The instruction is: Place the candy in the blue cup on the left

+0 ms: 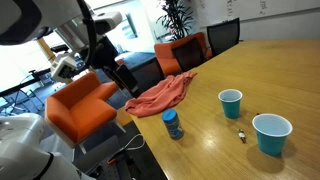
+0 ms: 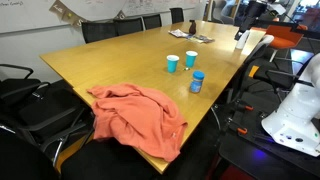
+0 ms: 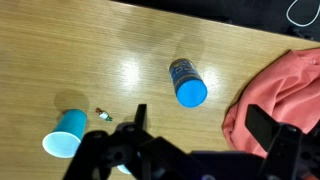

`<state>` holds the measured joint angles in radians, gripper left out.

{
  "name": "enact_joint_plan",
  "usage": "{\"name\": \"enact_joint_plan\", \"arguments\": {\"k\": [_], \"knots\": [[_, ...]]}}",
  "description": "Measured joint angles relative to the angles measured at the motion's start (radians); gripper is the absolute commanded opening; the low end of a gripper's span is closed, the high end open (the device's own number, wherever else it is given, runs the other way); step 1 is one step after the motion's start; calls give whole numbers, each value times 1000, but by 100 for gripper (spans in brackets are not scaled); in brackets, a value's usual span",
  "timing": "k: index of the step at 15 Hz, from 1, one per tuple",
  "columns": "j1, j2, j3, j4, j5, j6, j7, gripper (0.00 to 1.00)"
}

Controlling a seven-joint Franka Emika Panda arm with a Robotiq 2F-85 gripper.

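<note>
The candy (image 1: 242, 137) is a tiny colourful piece lying on the wooden table between two teal cups. The blue cup (image 1: 231, 102) looks the smaller and stands upright beyond the candy. The wider-looking cup (image 1: 271, 133) stands right of it. In the wrist view the candy (image 3: 103, 114) lies just right of a teal cup (image 3: 68, 130); I cannot tell which cup this is. My gripper (image 3: 200, 125) is open and empty. It hangs high above the table edge (image 1: 121, 78), far from the candy and cups.
A darker blue lidded container (image 1: 172, 123) stands between the gripper and the cups and shows in the wrist view (image 3: 187, 83). An orange-pink cloth (image 1: 160, 95) lies over the table edge. Orange chairs (image 1: 80, 105) stand beside the table (image 1: 230, 70).
</note>
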<state>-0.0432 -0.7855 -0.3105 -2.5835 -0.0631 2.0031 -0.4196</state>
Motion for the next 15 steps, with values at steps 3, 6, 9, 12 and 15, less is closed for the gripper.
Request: {"name": "enact_joint_plan", "arguments": {"k": [3,6,9,12,15], "knots": [[0,0,0,0,0,0,0,100],[0,0,0,0,0,0,0,100],[-2,18,0,-4,1,56,18,100],[-7,97,0,-39,2,269,57,100],[-16,247,0,-73,3,500,102,100]]}}
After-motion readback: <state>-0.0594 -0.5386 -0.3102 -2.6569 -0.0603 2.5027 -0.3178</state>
